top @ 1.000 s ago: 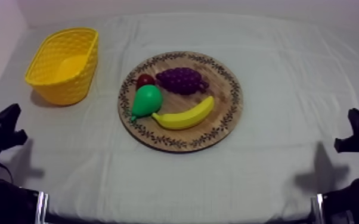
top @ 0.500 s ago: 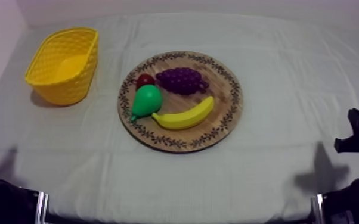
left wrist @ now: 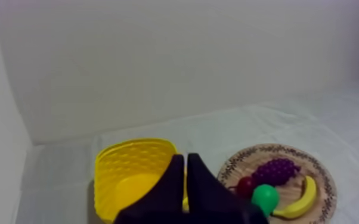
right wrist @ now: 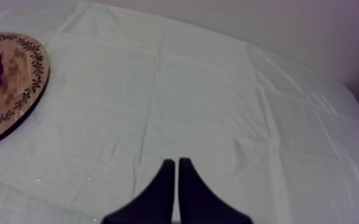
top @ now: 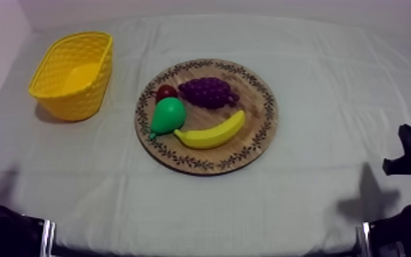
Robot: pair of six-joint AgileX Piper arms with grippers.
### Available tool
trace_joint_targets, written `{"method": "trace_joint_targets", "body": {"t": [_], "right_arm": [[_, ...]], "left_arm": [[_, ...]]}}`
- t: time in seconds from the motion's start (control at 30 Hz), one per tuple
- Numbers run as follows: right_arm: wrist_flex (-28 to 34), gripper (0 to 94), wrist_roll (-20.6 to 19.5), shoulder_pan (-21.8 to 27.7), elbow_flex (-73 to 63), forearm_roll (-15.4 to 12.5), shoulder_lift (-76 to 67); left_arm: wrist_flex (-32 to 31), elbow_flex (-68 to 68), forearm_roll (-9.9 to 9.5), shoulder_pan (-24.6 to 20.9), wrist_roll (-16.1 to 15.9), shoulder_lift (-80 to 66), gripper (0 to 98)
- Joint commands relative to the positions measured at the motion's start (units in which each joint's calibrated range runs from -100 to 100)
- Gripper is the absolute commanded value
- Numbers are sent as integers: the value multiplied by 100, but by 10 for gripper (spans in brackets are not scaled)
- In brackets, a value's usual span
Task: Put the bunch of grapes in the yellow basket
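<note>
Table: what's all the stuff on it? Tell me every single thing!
cloth: one, grey-white, covers the table
yellow basket: one, yellow, far left on the cloth
wooden board: one, brown with a patterned rim, middle of the cloth
bunch of grapes: one, purple, back of the board
small red fruit: one, red, left of the grapes
pear: one, green, left side of the board
banana: one, yellow, front of the board
left gripper: one, black, shut, facing the basket
right gripper: one, black, shut, over bare cloth
</note>
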Motion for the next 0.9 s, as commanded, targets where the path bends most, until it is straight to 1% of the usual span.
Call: {"method": "trace_joint_targets", "body": {"t": [0.0,0.27,0.43,0.57,0.73,0.87], "right_arm": [[0,2,1,2,4,0,-2],[0,2,3,2,4,0,-2],[0,2,4,2,4,0,-2],[0,2,4,2,4,0,-2],[0,2,4,2,4,0,-2],[0,2,4,2,4,0,-2]], "left_arm": [[58,-227,24,80,-72,628,0],[402,-1009,131,251,-421,1659,0],[573,-1535,147,382,-574,2178,0],[627,-1930,149,582,-661,2631,0],[621,-2273,137,882,-680,3286,0],[381,-2430,155,988,-713,3842,0]]}}
